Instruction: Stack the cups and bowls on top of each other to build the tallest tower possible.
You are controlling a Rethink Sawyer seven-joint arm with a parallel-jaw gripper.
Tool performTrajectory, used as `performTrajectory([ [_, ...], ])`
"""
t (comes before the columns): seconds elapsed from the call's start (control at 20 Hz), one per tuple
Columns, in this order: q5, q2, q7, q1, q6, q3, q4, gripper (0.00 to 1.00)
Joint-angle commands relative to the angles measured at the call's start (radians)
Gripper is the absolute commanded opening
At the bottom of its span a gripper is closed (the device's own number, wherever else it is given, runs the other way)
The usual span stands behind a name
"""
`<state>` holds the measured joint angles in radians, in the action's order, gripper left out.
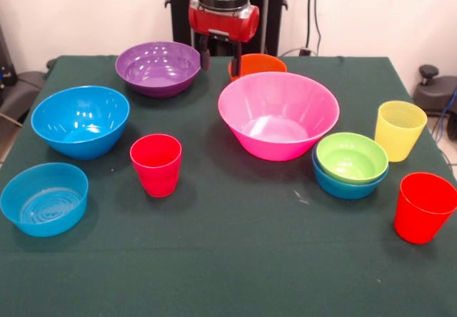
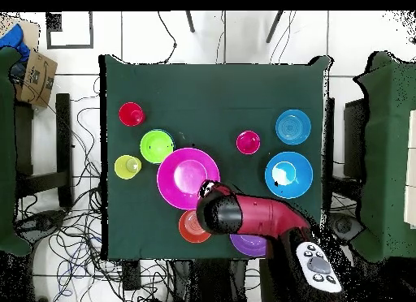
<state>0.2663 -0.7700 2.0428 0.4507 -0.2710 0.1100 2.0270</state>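
Front view: tool (image 1: 220, 53) hangs at the far edge of the green tabletop (image 1: 235, 260), between the glossy purple plastic bowl (image 1: 158, 68) and the small orange plastic bowl (image 1: 257, 66). Orange bowl sits just beside it and partly hidden behind the wide pink plastic bowl (image 1: 278, 114). The tool is spread open. Nothing seems gripped. No tower yet; only the lime green small bowl (image 1: 351, 157) nests in a blue bowl (image 1: 348, 185). Likely first pick is the orange bowl. The tall pink rim close by could snag a sideways move.
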Motion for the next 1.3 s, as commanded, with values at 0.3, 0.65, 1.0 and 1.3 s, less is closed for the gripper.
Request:
performTrajectory([
  [0.3, 0.063, -0.01, 0.034, -0.041, 0.036, 0.105, 0.06, 1.0],
  [0.65, -0.013, 0.002, 0.114, -0.135, 0.008, 0.077, -0.007, 1.0],
  [1.0, -0.073, 0.053, 0.155, -0.199, 0.024, 0.04, -0.09, 1.0],
  [1.3, -0.105, 0.104, 0.175, -0.252, 0.061, -0.016, -0.169, 1.0],
])
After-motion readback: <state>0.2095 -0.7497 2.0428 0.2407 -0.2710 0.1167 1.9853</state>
